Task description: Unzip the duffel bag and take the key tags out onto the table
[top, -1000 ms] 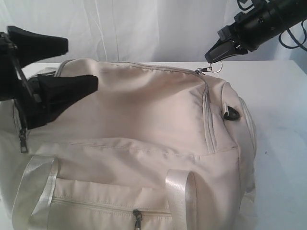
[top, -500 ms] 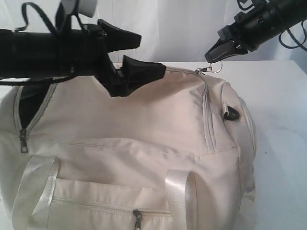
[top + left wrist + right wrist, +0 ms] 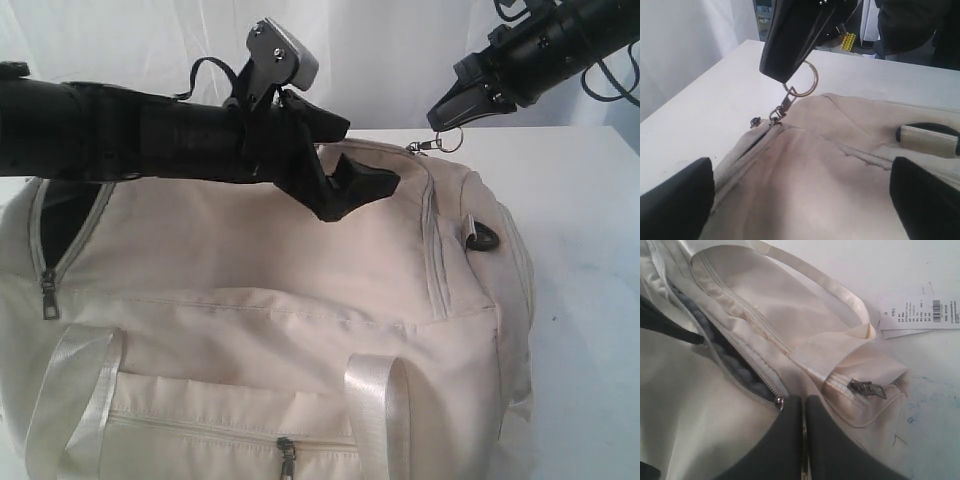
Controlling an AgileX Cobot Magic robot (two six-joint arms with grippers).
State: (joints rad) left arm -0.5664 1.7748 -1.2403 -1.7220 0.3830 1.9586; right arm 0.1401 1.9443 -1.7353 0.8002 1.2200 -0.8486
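While the duffel bag (image 3: 280, 300) lay on the table (image 3: 590, 260), the right gripper (image 3: 441, 117) pinched the zipper pull ring (image 3: 451, 140) at the bag's top edge, its jaws pressed together on it. The left gripper (image 3: 358, 158) hovered just above the bag's top panel, jaws spread wide and empty. The zipper (image 3: 40, 245) gaped at the bag's other end.

White draped curtain (image 3: 400, 60), barcoded paper label (image 3: 920, 314), small yellow object (image 3: 847, 39)

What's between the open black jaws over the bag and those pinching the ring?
Just the cream-beige fabric duffel bag itself, its cloth and zipper track, seen in the left wrist view.
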